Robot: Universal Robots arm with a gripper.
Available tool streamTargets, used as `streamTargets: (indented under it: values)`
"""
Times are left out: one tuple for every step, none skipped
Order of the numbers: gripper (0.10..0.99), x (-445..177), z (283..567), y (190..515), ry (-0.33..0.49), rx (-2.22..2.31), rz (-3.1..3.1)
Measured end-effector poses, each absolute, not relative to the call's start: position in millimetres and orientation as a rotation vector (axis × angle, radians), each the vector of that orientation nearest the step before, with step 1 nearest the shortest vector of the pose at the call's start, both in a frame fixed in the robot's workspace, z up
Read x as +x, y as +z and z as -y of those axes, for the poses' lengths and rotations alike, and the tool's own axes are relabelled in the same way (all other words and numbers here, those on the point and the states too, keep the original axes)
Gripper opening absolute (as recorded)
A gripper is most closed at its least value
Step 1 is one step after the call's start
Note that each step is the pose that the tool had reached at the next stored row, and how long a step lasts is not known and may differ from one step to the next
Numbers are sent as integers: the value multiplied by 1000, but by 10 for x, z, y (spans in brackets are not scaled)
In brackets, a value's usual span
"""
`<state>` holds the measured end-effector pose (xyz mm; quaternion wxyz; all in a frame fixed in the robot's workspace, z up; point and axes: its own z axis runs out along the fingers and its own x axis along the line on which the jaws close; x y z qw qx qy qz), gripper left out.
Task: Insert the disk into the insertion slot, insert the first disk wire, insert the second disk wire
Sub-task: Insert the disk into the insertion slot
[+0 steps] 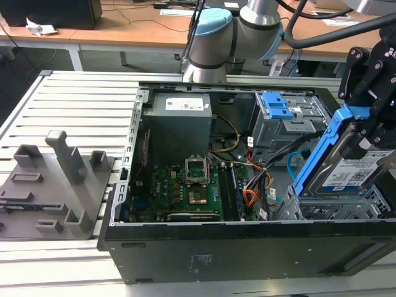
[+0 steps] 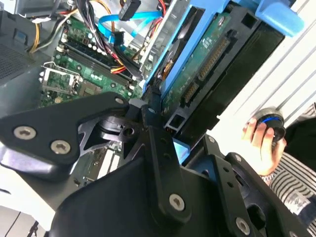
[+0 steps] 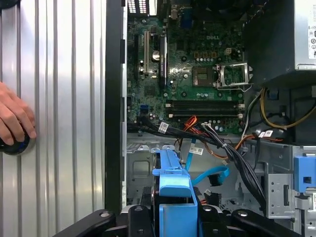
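- An open computer case (image 1: 247,247) lay on its side on a slatted metal table (image 1: 80,105), with a green motherboard (image 1: 185,192) exposed inside.
- A robot arm (image 1: 213,37) reached over the case from behind.
- Its black gripper (image 1: 366,133) was clamped on the disk (image 1: 349,170), a silver drive with a white-and-blue label in a bright blue carrier.
- The disk was held tilted, at the corner of the case on the exterior view's right. Its raised end was in the gripper and its lower end was at the top of the insertion slot (image 1: 334,210), a grey perforated metal cage. Whether the two touched could not be told.
- In the second wrist view, the underside of the disk showed a green circuit board (image 2: 207,54).
- The second disk wire (image 1: 296,158), thin, flat and light blue, curved in a loop just beside the carrier. It lay between the carrier and a larger grey bay (image 1: 281,120) with blue latches.
- Outside the case, a person's hand (image 3: 12,118) rested on a round dark object (image 3: 15,145) on the table.
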<state>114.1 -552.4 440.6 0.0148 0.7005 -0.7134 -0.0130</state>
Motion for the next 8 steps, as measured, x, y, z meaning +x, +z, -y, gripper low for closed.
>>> streamTargets:
  values:
    - [365, 1151, 5521, 4400, -40, 2180, 2220]
    - [365, 1157, 5517, 4397, -40, 2180, 2220]
    - [365, 1158, 5513, 4395, -40, 2180, 2220]
    - [365, 1158, 5508, 4379, -40, 2180, 2220]
    - [365, 1159, 5507, 4369, -40, 2180, 2220]
    - [365, 1160, 5506, 4363, -40, 2180, 2220]
    - [365, 1160, 5505, 4353, -40, 2180, 2220]
    - [365, 1160, 5505, 4344, -40, 2180, 2220]
